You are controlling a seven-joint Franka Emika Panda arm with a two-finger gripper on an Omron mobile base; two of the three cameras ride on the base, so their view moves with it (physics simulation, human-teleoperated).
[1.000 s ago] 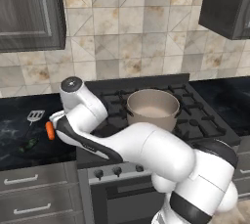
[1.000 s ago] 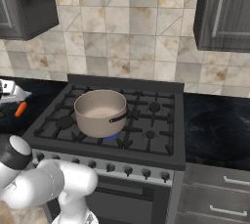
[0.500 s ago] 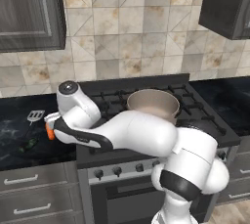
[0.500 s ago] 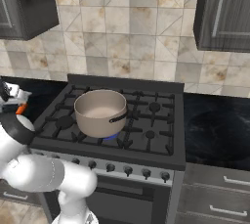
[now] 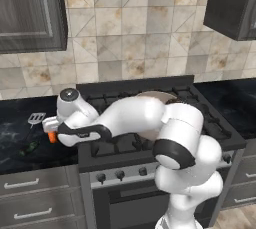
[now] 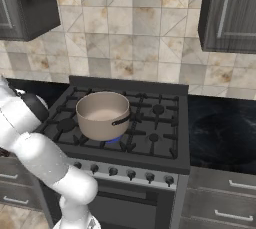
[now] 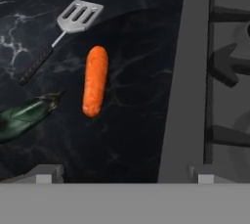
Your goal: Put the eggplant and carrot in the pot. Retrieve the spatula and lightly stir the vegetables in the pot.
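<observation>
On the black counter left of the stove lies the orange carrot [image 7: 94, 81] [image 5: 51, 137]. My gripper [image 7: 124, 175] [image 5: 51, 130] hangs open just above it, fingertips [image 7: 46, 173] wide apart with nothing between them. The dark eggplant [image 7: 22, 117] [image 5: 27, 148] with its green tip lies beside the carrot. The spatula [image 7: 79, 16] [image 5: 36, 119] rests a little beyond, its slotted head nearest the carrot. The tan pot [image 6: 102, 115] stands on the middle burner; in the left base view my arm hides most of the pot [image 5: 156, 94].
The stove's raised edge [image 7: 178, 86] and dark grates [image 6: 150, 123] border the counter right of the carrot. Wall cabinets [image 5: 30, 13] hang overhead. Drawers [image 5: 35, 193] sit below the counter.
My arm has stretched out lower and further left over the counter. The gripper stays open above the carrot. Carrot, eggplant, spatula and pot have not moved.
</observation>
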